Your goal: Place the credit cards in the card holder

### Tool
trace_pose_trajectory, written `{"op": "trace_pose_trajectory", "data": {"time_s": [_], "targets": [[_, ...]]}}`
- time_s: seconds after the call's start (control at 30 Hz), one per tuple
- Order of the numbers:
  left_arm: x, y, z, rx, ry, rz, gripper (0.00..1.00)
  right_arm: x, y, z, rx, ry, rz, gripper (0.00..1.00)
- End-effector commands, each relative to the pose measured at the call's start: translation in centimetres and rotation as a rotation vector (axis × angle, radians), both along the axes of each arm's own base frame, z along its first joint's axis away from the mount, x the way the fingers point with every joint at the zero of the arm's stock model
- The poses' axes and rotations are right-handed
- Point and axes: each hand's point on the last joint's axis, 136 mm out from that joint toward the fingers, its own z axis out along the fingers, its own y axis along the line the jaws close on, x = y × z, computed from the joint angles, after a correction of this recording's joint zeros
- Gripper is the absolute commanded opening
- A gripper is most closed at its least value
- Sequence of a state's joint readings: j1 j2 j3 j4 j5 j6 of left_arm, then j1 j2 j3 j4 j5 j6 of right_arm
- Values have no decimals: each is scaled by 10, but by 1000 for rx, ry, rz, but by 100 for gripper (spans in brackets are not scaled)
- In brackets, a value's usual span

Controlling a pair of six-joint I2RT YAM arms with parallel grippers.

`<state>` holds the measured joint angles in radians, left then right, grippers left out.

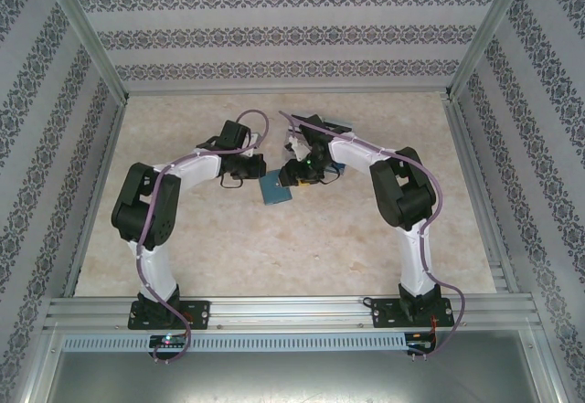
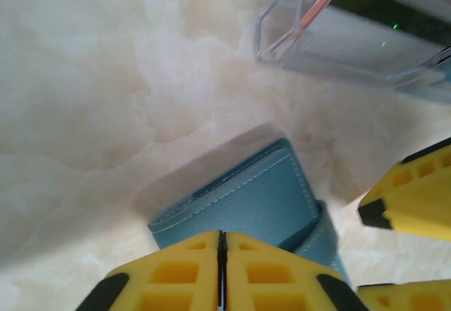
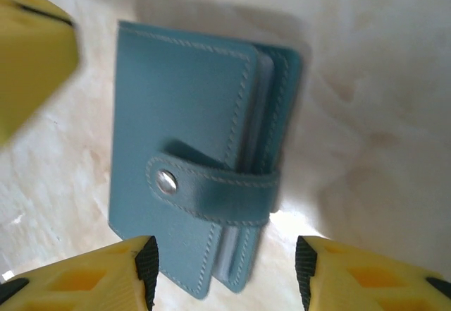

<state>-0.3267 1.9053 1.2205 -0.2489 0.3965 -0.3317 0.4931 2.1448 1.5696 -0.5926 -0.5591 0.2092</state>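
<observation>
The card holder (image 3: 190,149) is a slate-blue folding wallet lying flat on the marble table, folded closed with its snap strap (image 3: 211,187) fastened. In the top view, the card holder (image 1: 274,189) sits between the two arms. My right gripper (image 3: 227,272) hovers just above its strap end, open, one finger on each side of it and nothing held. My left gripper (image 2: 222,235) is shut with nothing between its fingers, its tips right at the near edge of the card holder (image 2: 246,198). The credit cards are hidden.
A clear plastic case (image 2: 352,36) stands on the table just beyond the wallet. A small blue patch (image 1: 335,128) shows behind the right arm. My right gripper's yellow fingers (image 2: 416,198) crowd in at the right. Framed walls enclose the table (image 1: 274,257).
</observation>
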Motion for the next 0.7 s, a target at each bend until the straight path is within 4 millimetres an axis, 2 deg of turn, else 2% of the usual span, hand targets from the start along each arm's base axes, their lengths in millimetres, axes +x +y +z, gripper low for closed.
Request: {"op": "trace_pose_trajectory", "data": {"time_s": [0.0, 0.17, 0.3, 0.43, 0.67], "targets": [[-9, 0, -15, 7, 61, -46, 14, 6, 12, -2, 84, -24, 21, 57], [-16, 0, -23, -2, 89, -42, 15, 1, 18, -8, 104, 22, 35, 57], [-18, -1, -25, -21, 96, -30, 15, -1, 7, -20, 57, 43, 10, 56], [-20, -2, -27, -31, 96, -25, 14, -3, -2, -23, 17, 40, 4, 56], [-19, -2, -26, -30, 96, -19, 13, -3, -5, -9, 22, 24, -6, 57]]}}
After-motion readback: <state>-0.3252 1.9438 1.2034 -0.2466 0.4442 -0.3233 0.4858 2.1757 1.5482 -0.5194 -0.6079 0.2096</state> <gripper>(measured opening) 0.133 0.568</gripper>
